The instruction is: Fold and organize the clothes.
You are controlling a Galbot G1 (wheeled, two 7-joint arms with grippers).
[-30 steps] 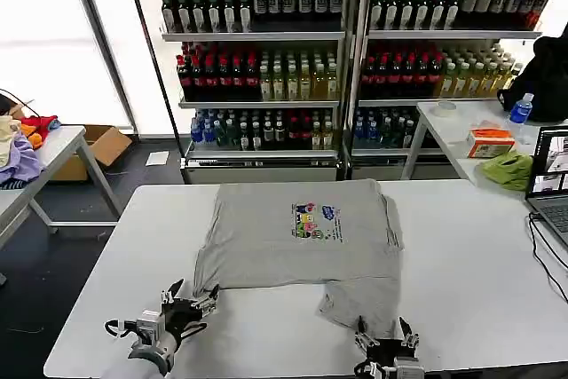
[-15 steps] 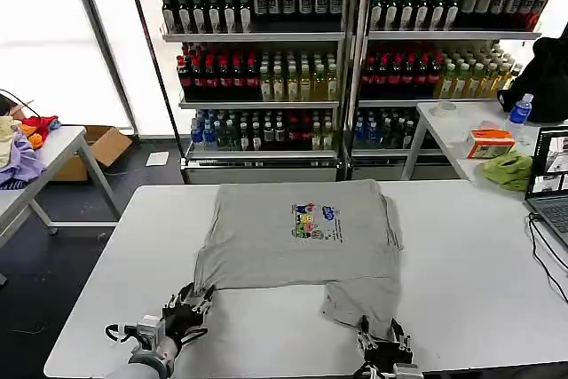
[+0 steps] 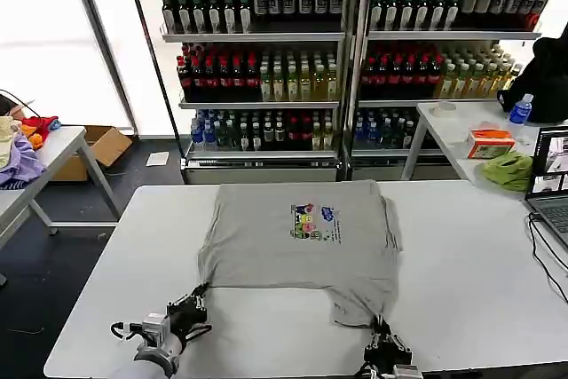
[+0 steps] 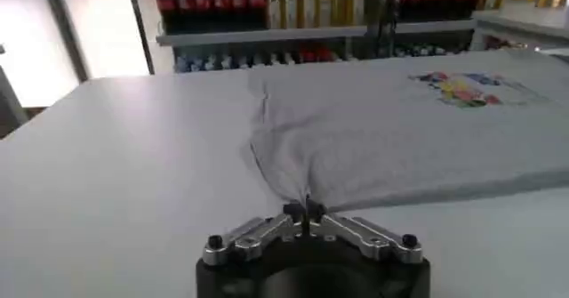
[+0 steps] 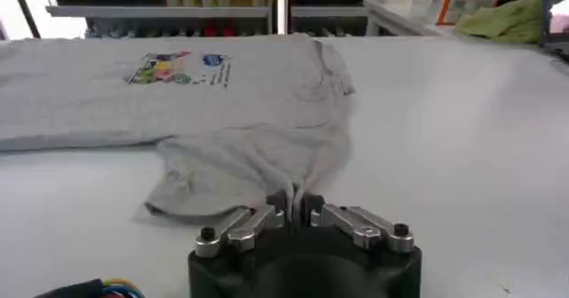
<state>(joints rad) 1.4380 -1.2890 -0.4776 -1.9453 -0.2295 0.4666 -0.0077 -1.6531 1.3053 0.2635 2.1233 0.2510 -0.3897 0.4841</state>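
At the desk's (image 3: 461,246) near edge, our left gripper (image 3: 187,306) and right gripper (image 3: 383,341), jaws closed, pinch the grey T-shirt's (image 3: 297,232) near left corner and sleeve; we should lift both evenly

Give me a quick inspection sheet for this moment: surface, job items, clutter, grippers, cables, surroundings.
Surface: white table, flat.
Job's things: grey T-shirt, print up, near edge bunched at left corner and sleeve.
Clutter: nothing seen on the work table besides the laptop at its right edge.
Grippers: left gripper shut on the T-shirt's near left corner; right gripper shut on its sleeve.
Cables: black cable running from the laptop.
Surroundings: drink shelves behind; side table with lime-green cloth, orange box.
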